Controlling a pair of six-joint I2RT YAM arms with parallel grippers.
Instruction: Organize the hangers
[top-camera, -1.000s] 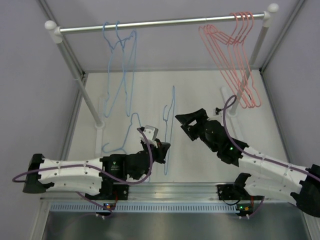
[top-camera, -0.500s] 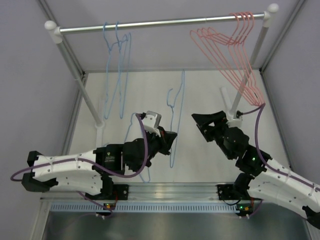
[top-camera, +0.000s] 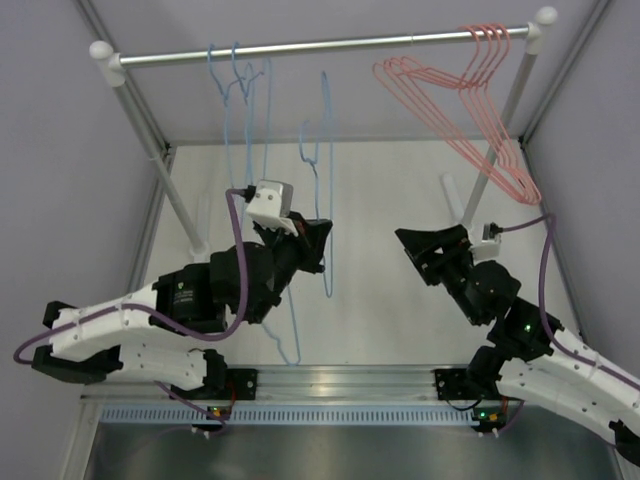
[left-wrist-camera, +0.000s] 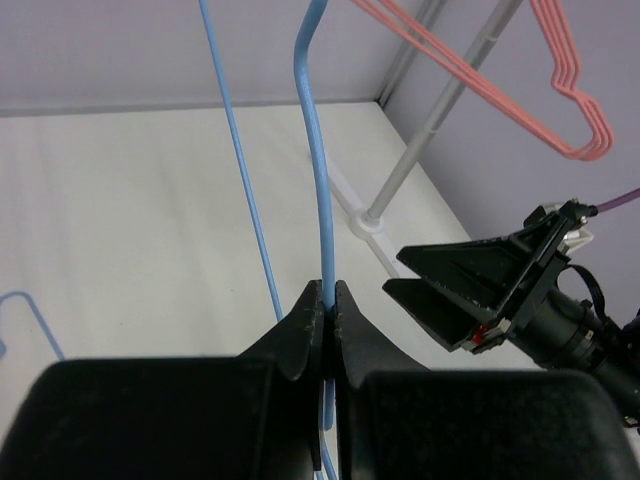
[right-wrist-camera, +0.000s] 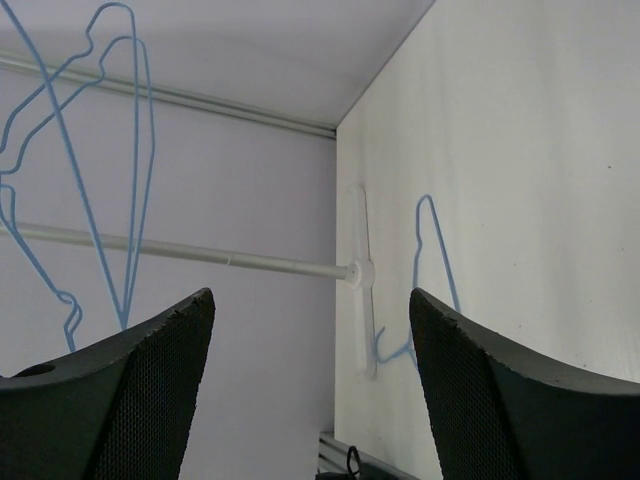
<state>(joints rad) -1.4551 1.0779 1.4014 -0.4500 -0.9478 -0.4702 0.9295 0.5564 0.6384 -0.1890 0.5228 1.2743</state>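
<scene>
While left gripper clamps light blue hanger, right gripper splayed, empty: raise it slowly onto silver rail at 12 o'clock.

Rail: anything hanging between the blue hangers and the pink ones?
No. The top view shows that stretch of rail bare; the blue hanger gripped by the left claw sits below it, not hooked on.

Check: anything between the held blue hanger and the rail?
Nothing visible. Left hand grips the blue hanger; the rail stretch between the hung blue hangers and the pink hangers is bare.
</scene>
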